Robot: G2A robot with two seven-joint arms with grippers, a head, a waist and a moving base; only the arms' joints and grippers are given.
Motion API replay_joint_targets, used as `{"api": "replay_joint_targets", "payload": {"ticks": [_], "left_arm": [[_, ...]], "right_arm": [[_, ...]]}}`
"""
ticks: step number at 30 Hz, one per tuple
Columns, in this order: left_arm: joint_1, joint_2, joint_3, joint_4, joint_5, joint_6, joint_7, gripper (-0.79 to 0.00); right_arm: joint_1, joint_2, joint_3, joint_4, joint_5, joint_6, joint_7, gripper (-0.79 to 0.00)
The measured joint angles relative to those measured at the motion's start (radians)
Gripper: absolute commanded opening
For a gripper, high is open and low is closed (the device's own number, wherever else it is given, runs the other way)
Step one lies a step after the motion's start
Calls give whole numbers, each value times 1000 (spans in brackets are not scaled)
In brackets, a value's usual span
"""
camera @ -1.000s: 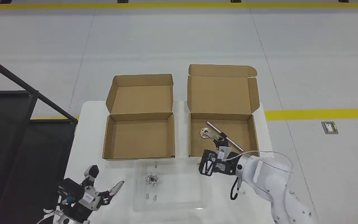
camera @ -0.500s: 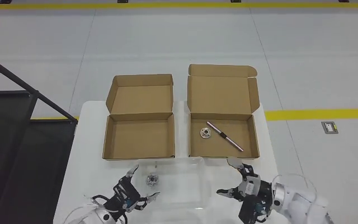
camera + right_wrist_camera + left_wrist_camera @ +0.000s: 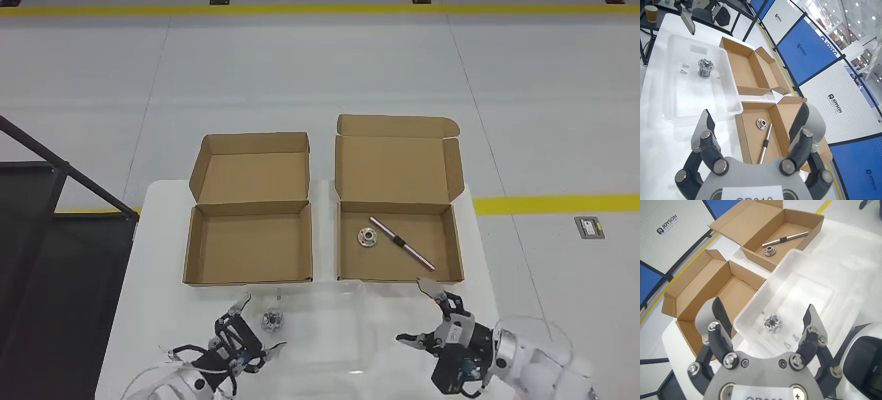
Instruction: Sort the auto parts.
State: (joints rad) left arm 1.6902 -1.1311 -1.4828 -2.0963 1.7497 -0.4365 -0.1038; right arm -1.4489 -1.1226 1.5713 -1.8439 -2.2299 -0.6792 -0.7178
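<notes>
Roughly midway, by the look of it: two cardboard boxes sit side by side with lids open at the far side of a white tabletop (image 3: 160, 260), and a clear plastic tray (image 3: 810, 285) lies just in front of them. The right box (image 3: 440, 228) holds two sorted parts, a slim metal rod (image 3: 402, 243) and a small round flange (image 3: 367, 237). The left box (image 3: 248, 250) has nothing in it. Left to sort in the tray are a slotted metal hub (image 3: 773, 323), two small bolts (image 3: 796, 337) and one tiny piece too small to identify. The rod lies flat, its long axis running diagonally across the box floor, from near the back wall toward the front corner on the robot's right. The flange lies flat just beside it, bore facing up. The hub stands on end, its axis upright and its slotted face up, and the bolts lie on their sides, roughly parallel. The left gripper (image 3: 762, 303) hangs above the hub, spread wide and holding nothing. The right gripper (image 3: 755, 108) is also spread and unloaded, above the tabletop near the right box's front wall.
</notes>
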Motion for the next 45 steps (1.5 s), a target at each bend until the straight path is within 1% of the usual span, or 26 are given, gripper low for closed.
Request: {"api": "replay_joint_targets", "payload": {"ticks": [2,4,7,12,15,18,21,22,23,25,30,35,36,38,39,40,41,43,44,45], "left_arm": [[-6,-4,37,-8,43,38,-48,0],[-22,-9,83,-9,86,74,-130,0],[-68,-18,148,-7,82,73,-288,0],[-162,-36,249,23,47,38,-580,0],[-208,-48,295,44,31,60,-691,0],[-245,-56,323,73,25,76,-767,0],[-275,-64,340,107,12,103,-806,-3],[-284,-66,344,118,4,107,-813,-46],[-292,-68,346,128,-6,110,-818,-49],[-310,-72,347,152,-27,117,-823,-15],[-354,-79,351,212,-70,123,-828,-58],[-396,-88,361,265,-93,137,-831,-55],[-408,-90,363,279,-99,140,-833,-71],[-423,-93,368,298,-111,140,-838,-151],[-433,-95,371,309,-116,139,-841,-262],[-438,-96,373,316,-119,139,-843,-440],[-443,-97,375,322,-120,140,-844,-480],[-451,-99,378,331,-123,142,-848,-628],[-453,-100,379,334,-124,143,-849,-680],[-456,-100,379,336,-125,143,-851,-785]], "right_arm": [[0,0,0,0,0,0,0,0],[0,0,0,0,0,0,0,0],[0,0,0,0,0,0,0,0],[0,0,0,0,0,0,0,0],[0,0,0,0,0,0,0,0],[0,0,0,0,0,0,0,0],[0,0,0,0,0,0,0,0],[0,0,0,0,0,0,0,0],[0,0,0,0,0,0,0,0],[0,0,0,0,0,0,0,0],[0,0,0,0,0,0,0,0],[0,0,0,0,0,0,0,0],[0,0,0,0,0,0,0,0],[0,0,0,0,0,0,0,0],[0,0,0,0,0,0,0,0],[0,0,0,0,0,0,0,0],[0,0,0,0,0,0,0,0],[0,0,0,0,0,0,0,0],[0,0,0,0,0,0,0,0],[0,0,0,0,0,0,0,0]]}}
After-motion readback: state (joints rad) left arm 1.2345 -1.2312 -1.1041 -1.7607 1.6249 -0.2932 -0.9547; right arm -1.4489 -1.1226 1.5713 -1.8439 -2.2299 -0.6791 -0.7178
